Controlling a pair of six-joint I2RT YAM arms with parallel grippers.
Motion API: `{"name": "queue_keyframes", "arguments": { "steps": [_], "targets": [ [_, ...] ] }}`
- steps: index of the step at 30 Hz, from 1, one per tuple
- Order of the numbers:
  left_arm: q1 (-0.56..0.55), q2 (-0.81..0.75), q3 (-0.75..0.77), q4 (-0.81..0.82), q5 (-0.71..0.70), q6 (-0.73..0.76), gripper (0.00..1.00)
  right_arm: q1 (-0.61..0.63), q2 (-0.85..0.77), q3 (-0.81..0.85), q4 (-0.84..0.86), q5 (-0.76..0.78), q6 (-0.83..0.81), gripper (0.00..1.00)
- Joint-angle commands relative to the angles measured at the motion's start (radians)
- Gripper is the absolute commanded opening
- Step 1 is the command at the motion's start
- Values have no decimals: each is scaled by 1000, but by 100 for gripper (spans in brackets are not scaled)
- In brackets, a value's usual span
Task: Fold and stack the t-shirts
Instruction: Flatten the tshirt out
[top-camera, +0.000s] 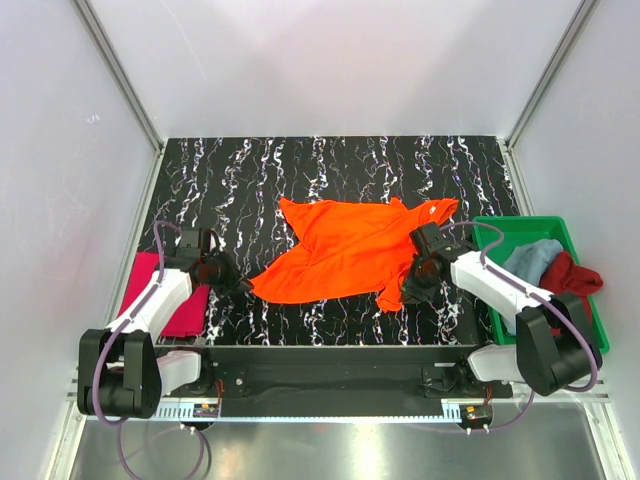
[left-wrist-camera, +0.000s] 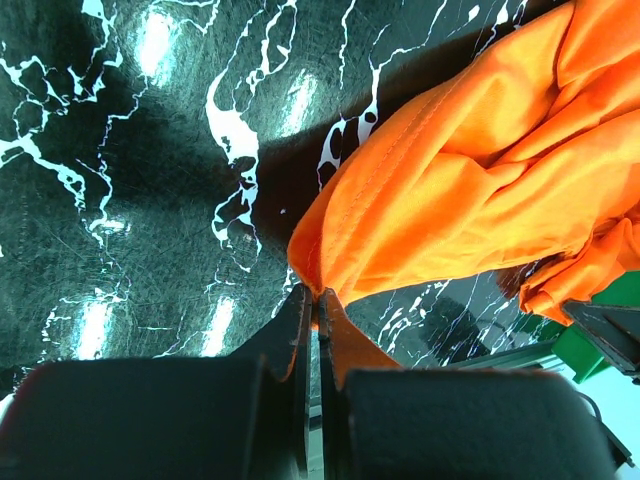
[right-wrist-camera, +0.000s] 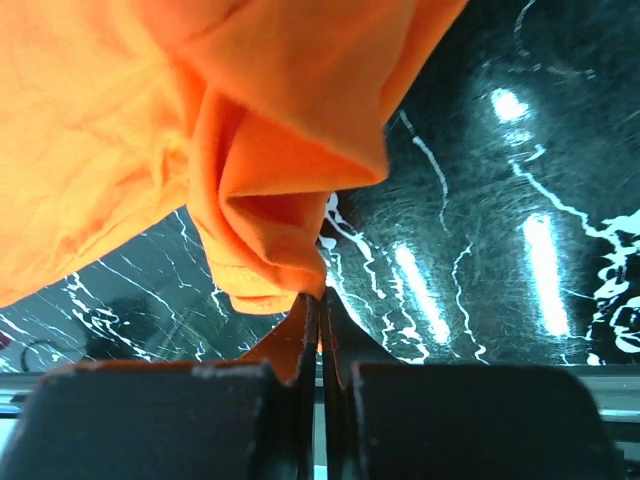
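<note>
No words, numbers or signs can be read in any view. The white squiggles on the black table (top-camera: 330, 170) are only a pattern, not letters. The orange t-shirt (top-camera: 345, 250) is plain cloth wherever it shows. A small board (top-camera: 205, 408) low on the frame by the arm bases might carry tiny print, but it is too small and blurry to tell.
</note>
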Motion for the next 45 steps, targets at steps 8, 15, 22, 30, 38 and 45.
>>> {"name": "queue_keyframes", "arguments": {
  "steps": [8, 15, 22, 30, 38, 45],
  "targets": [
    [4, -59, 319, -100, -15, 80, 0, -100, -210, 281, 19, 127, -89, 0],
    [6, 29, 758, -195, -81, 148, 0, -245, -165, 661, 36, 228, -148, 0],
    [6, 32, 1040, -241, -193, 217, 0, -289, -158, 1023, 85, 371, -313, 0],
    [4, -181, 1226, -164, -270, 337, 0, -287, -366, 964, 358, 308, -413, 0],
    [-17, -335, 1255, -153, -253, 366, 0, -289, -581, 985, 416, 169, -442, 0],
    [-68, -306, 1379, -177, -351, 400, 0, -287, -560, 1084, 406, 149, -436, 0]
  ]
}}
